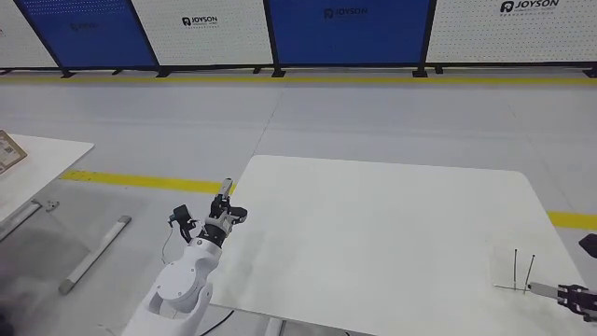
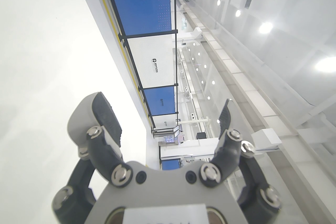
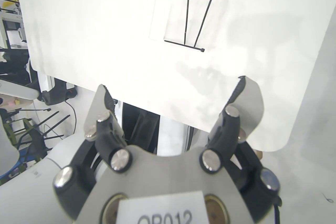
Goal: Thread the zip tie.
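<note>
**Left end effector [image 2: 162, 97] and right end effector [image 3: 173, 82] both spread wide**

We see the left end effector at the near left edge of the white table [image 1: 392, 233]. Its fingers are well apart and grip nothing, and it is aimed toward the far blue and white partition panels [image 1: 350, 9]. The right end effector sits off the near right corner, its fingers likewise wide apart. Just beyond it, three black ties lie close to that corner. The left zip tie [image 3: 187, 4] and the right zip tie [image 3: 209, 5] lie lengthwise on a clear sheet [image 3: 162, 4]. Their heads are at the far end, and they draw closer together toward the near end. The crosswise zip tie [image 3: 181, 44] runs along the sheet's near edge, meeting both their near tips. None touches an end effector.
</note>
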Tool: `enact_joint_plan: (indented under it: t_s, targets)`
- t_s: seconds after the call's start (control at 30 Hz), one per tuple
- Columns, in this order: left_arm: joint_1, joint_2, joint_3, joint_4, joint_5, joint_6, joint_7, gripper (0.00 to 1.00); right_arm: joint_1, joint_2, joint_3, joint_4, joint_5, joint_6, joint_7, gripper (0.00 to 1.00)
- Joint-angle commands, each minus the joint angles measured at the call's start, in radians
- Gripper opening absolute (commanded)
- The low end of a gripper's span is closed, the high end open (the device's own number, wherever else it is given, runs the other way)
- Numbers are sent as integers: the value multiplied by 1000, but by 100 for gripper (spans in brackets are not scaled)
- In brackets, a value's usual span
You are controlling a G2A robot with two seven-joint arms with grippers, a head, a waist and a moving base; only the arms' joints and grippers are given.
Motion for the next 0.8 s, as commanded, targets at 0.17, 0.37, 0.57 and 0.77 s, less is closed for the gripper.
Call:
enact_joint_plan:
  t_s: [0.17, 0.37, 0.57, 0.77]
  targets:
    - [0, 0, 0, 0, 0, 0, 0, 100, 21, 3, -18, 59, 113, -35, 0, 100]
    - [0, 0, 0, 0, 0, 0, 0, 100, 102, 29, -98, 153, 175, 59, 0, 100]
    - [0, 0, 0, 0, 0, 0, 0, 100, 192, 50, -202, 213, 117, 224, 0, 100]
    - [0, 0, 0, 0, 0, 0, 0, 100, 222, 54, -232, 228, 142, 207, 0, 100]
